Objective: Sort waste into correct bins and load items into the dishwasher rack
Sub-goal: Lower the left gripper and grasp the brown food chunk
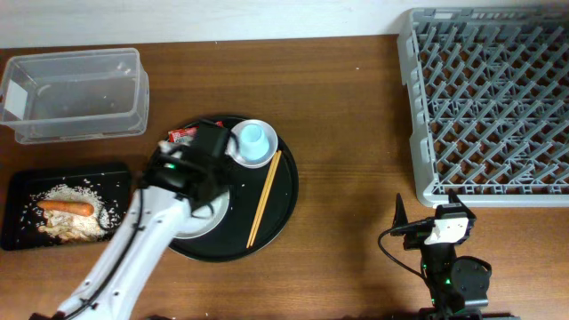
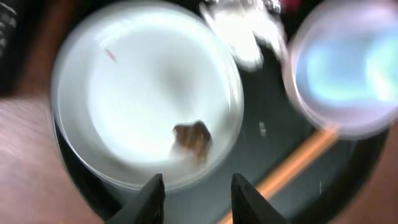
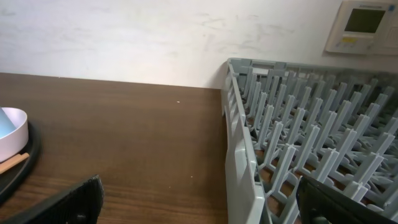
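Two scraps, rice (image 1: 82,228) and carrot (image 1: 67,207), lie in shallow tray (image 1: 20,187). Brown lump (image 2: 193,140) sits on plate (image 2: 137,87); left gripper (image 2: 197,183) spread, empty, above it. Right gripper (image 3: 199,185) spread, empty, near rack (image 3: 292,149).

The bench (image 1: 356,133) is dark brown wood grain, smooth with a faint sheen. The dishwasher rack (image 1: 484,98) is matt grey moulded plastic. The tub (image 1: 76,93) is clear, glossy plastic. The round tray (image 1: 283,213) is smooth black with a soft gloss. The white plate (image 2: 137,93) looks glazed and shiny. The chopsticks (image 1: 264,197) look like pale wood.
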Controlling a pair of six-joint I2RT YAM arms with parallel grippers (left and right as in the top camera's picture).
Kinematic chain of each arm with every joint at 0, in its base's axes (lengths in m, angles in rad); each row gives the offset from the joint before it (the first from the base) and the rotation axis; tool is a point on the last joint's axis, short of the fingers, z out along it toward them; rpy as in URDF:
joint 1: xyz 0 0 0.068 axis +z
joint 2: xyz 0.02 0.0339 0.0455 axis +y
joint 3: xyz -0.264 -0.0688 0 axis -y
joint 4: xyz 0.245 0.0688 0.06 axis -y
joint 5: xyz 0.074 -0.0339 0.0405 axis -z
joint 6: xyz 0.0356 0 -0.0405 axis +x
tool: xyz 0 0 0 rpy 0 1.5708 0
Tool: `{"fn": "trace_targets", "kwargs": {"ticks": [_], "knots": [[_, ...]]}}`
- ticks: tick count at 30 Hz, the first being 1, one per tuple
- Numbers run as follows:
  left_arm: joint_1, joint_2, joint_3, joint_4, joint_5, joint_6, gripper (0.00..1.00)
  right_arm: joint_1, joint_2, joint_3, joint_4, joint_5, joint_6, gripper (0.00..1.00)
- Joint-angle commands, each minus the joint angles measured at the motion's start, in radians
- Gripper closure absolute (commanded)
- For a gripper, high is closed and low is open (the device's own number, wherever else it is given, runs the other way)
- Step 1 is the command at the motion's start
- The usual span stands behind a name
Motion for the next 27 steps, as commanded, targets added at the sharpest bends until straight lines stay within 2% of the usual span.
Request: {"fn": "trace_targets", "kwargs": {"ticks": [1, 5, 8, 9, 12, 14, 19, 22, 27], "knots": [[0.170, -0.013, 0.014, 0.071, -0.089, 0.021, 0.65, 0.006, -0.008, -0.009, -0.002, 0.009, -0.002, 0.02], [0.362, -0.013, 0.014, 0.169, 0.001, 0.091, 0.66, 0.006, -0.008, -0.009, -0.002, 0.009, -0.002, 0.02], [0.443, -0.008, 0.013, 0.175, 0.101, 0.101, 0.66, 0.006, -0.008, -0.009, -0.002, 0.009, -0.002, 0.02], [0.454, -0.003, 0.013, 0.189, 0.151, 0.146, 0.66, 0.006, -0.008, -0.009, -0.002, 0.009, -0.002, 0.02], [0.444, 0.022, 0.013, 0.229, 0.246, 0.279, 0.64, 0.006, -0.008, -0.009, -0.002, 0.009, -0.003, 0.02], [0.425, 0.053, 0.013, 0.242, 0.279, 0.326, 0.60, 0.006, -0.008, -0.009, -0.002, 0.009, -0.002, 0.02], [0.357, 0.206, 0.013, 0.241, 0.338, 0.397, 0.48, 0.006, -0.008, -0.009, -0.002, 0.009, -0.002, 0.02], [0.342, 0.291, 0.014, 0.254, 0.338, 0.413, 0.48, 0.006, -0.008, -0.009, -0.002, 0.009, -0.003, 0.02], [0.342, 0.335, 0.014, 0.301, 0.322, 0.443, 0.48, 0.006, -0.008, -0.009, -0.002, 0.009, -0.003, 0.02]]}}
